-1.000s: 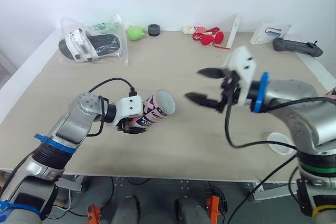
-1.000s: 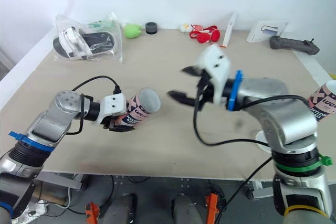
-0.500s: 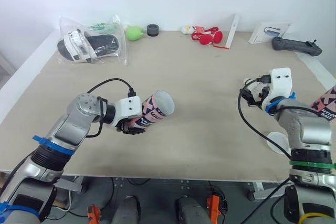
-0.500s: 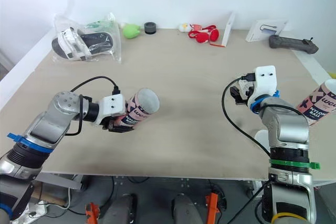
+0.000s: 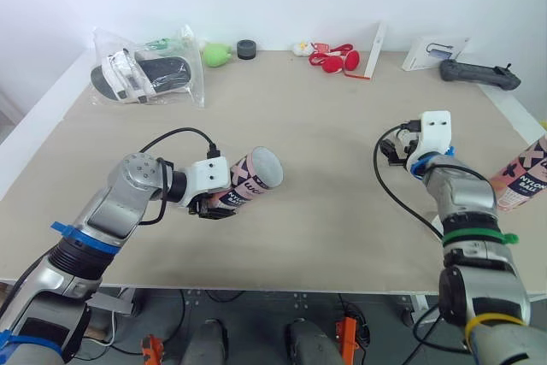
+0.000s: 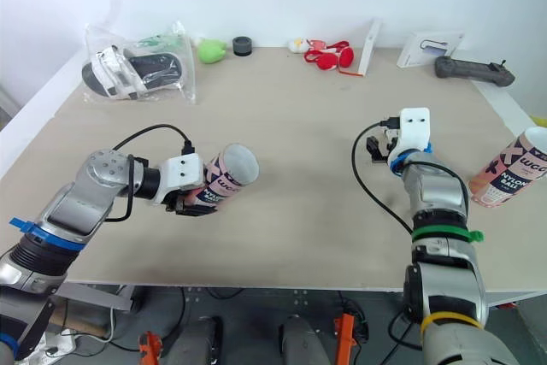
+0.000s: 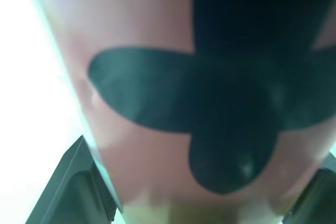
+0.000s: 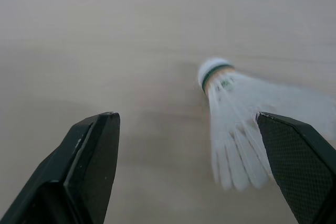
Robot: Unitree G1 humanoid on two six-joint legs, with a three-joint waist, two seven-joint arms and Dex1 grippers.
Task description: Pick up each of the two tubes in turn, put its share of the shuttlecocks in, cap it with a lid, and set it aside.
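Filling first tube (image 5: 252, 179): clamped in left gripper (image 5: 212, 204), centre left, mouth open toward mid-frame. Right gripper (image 8: 185, 124), centre right, spread wide above shuttlecock (image 8: 231, 121) on table (image 5: 325, 108). Next, likely: descend, pinch cork end, carry to mouth. Second tube (image 5: 523, 179) at right edge.

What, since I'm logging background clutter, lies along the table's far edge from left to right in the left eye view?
clear plastic bag of sandals → green object → black ring → red strapped item → white box → black controller
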